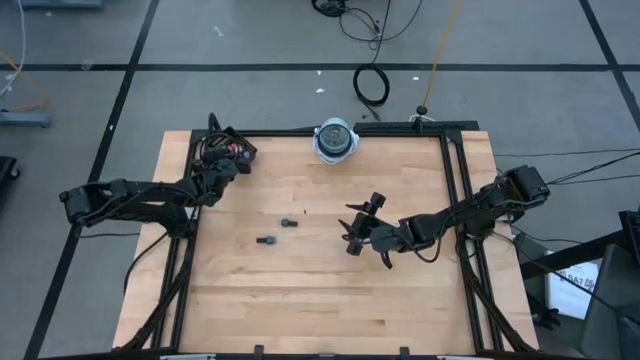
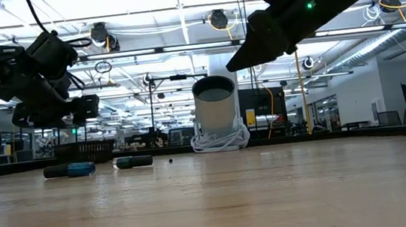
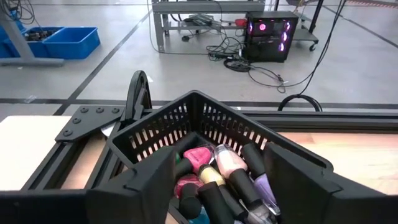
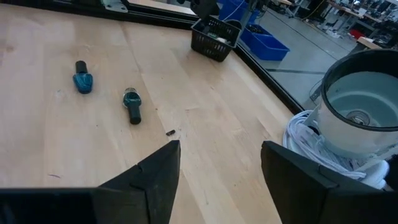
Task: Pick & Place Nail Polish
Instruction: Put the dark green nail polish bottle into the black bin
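Observation:
Two tiny nail polish bottles lie on their sides on the wooden table: a teal one (image 1: 288,222) (image 4: 132,102) and a blue one (image 1: 266,241) (image 4: 82,79). Several more bottles (image 3: 214,171), pink, red, lilac and green with dark caps, lie in a small black slotted basket (image 1: 228,147) (image 3: 205,118) at the table's far left corner. My left gripper (image 1: 218,165) (image 3: 217,165) hangs open just above the basket, a finger on either side of the bottles, touching nothing. My right gripper (image 1: 360,226) (image 4: 217,155) is open and empty above the table's middle, right of the two loose bottles.
A round white-and-blue vessel (image 1: 335,140) (image 4: 357,106) with a coiled white cord at its base stands at the table's far edge. A black metal frame (image 1: 455,190) runs along the table's edges. Bare wood (image 1: 330,300) lies toward the near edge.

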